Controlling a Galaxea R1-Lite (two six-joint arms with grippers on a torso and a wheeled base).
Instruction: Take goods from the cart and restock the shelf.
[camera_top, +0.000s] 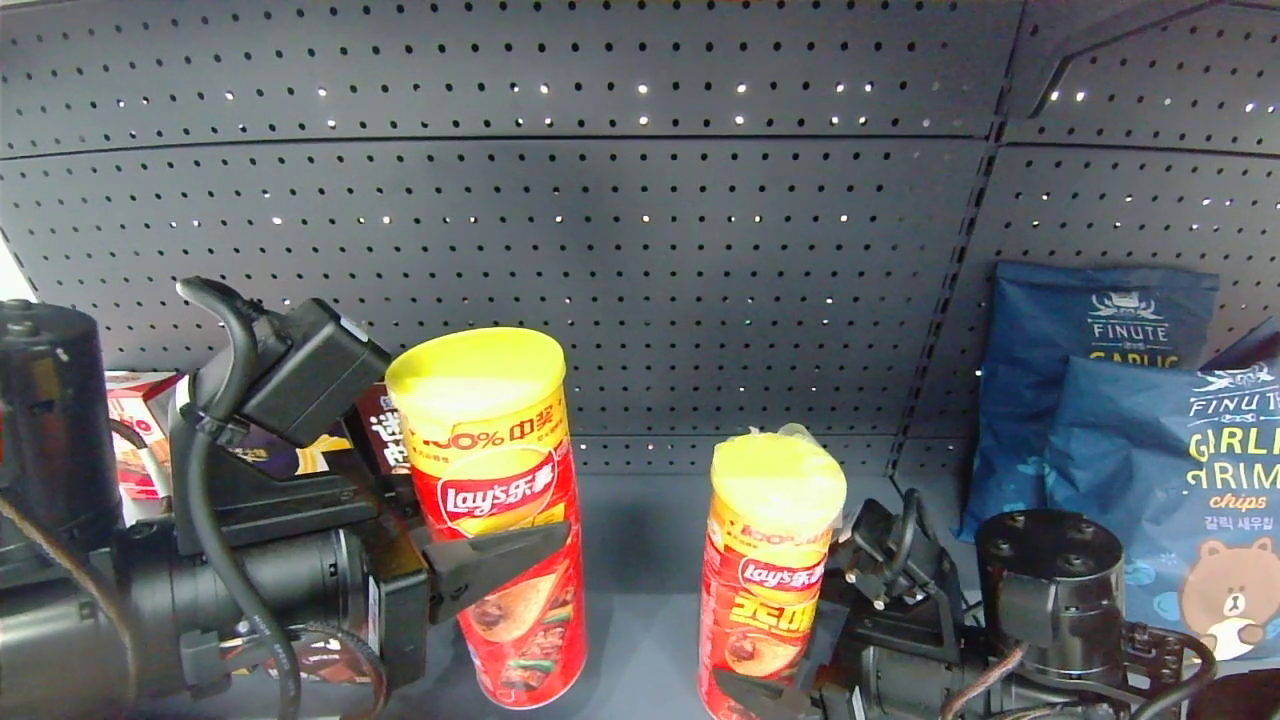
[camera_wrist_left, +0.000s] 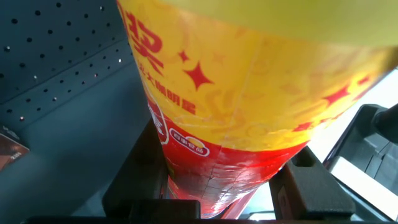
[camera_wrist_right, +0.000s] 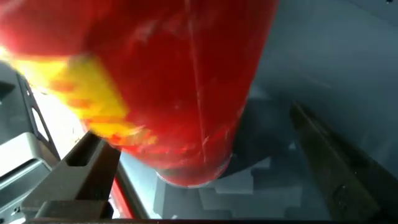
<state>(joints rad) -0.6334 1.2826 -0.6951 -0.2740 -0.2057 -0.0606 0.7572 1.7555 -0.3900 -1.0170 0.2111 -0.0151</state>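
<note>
Left gripper (camera_top: 515, 545) clamps the tall red-and-yellow cardboard crisp can (camera_top: 490, 470) between its fingers, low over the grey metal shelf (camera_top: 640, 560); it is best seated flat before release. Right gripper (camera_wrist_right: 196, 130) straddles the shorter red-and-yellow crisp can (camera_wrist_right: 174, 74), spread wide. Its wrist view reveals a gap beside one finger (camera_wrist_right: 329, 162), which the head view cannot settle.

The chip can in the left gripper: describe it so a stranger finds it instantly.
At the pegboard shelf are two red-and-yellow chip cans. Yours is the left can, in the left gripper; its yellow lid is smooth, the right can's film-wrinkled.
</note>
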